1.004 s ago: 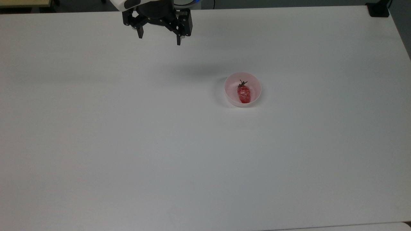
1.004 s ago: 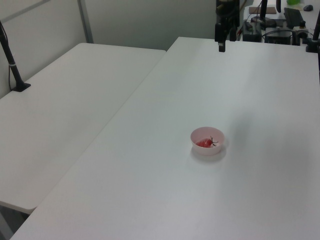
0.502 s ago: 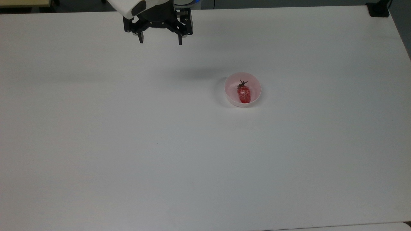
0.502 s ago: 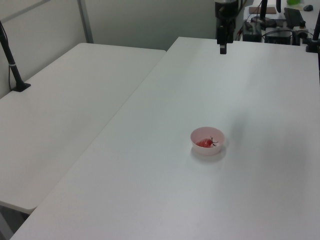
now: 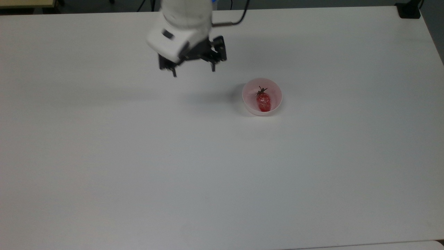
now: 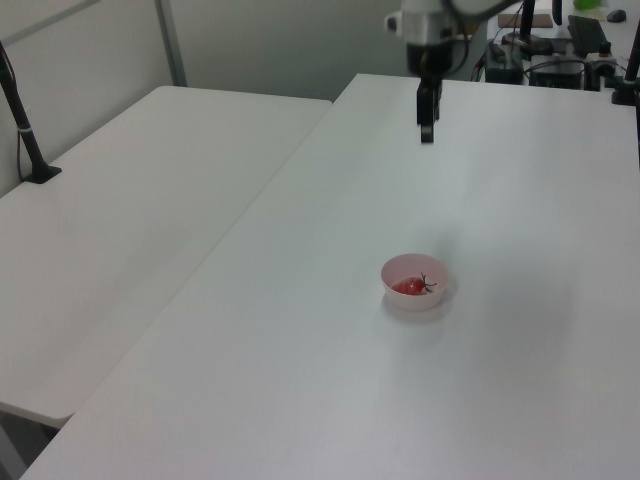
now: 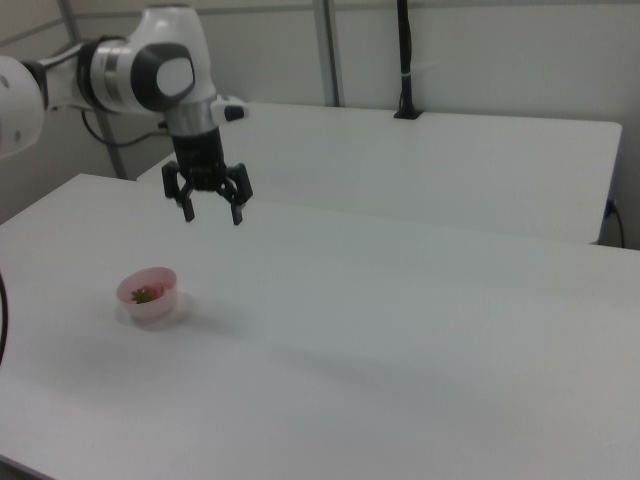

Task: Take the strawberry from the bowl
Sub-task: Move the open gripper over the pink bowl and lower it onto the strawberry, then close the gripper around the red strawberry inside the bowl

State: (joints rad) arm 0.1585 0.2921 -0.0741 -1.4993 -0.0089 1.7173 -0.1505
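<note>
strawberry point(image 5: 263, 101) is small, glossy red, elongated, with a dark green leafy cap and a thin dark stem sticking out. it lies on its side inside the bowl point(image 5: 248, 98), a small round pale pink translucent bowl with smooth plain walls, standing on the white table point(image 5: 222, 166). in the top view the berry's long axis runs roughly up-down in the picture, cap end toward the top edge, rounded tip toward the bottom edge, touching the bowl floor. in the left view strawberry point(image 6: 409, 286) shows red with the stem pointing to the left view's right, bowl point(image 6: 393, 271) around it. in the right view strawberry point(image 7: 147, 294) is a small red and green spot low in the bowl point(image 7: 160, 309).

gripper point(image 5: 193, 71) hangs above the table with fingers spread apart and nothing between them, pointing down. in the top view the berry sits to the right of and lower than the gripper, well apart. in the right view gripper point(image 7: 211, 214) is above and to the right of the bowl, clear of its rim. in the left view gripper point(image 6: 427, 130) is high above the bowl, farther back on the table.
</note>
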